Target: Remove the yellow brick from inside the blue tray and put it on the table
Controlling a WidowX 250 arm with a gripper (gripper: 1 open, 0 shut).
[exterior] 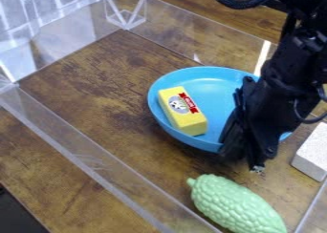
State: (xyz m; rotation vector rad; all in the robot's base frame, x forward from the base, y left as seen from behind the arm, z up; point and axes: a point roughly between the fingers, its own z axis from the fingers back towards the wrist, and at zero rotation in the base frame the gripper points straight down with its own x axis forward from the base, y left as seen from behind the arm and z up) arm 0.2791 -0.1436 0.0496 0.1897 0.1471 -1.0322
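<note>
The yellow brick (183,110) with its white printed label lies inside the round blue tray (198,84), toward the tray's left front rim. My black gripper (251,157) hangs over the tray's right front edge, to the right of the brick and not touching it. Its fingers point down toward the table (102,84) and look shut on the tray's rim. The arm hides the tray's right side.
A green ribbed gourd (236,205) lies at the front, just below the gripper. A white speckled block (313,149) sits at the right edge. Clear plastic walls (76,141) border the wooden surface on all sides.
</note>
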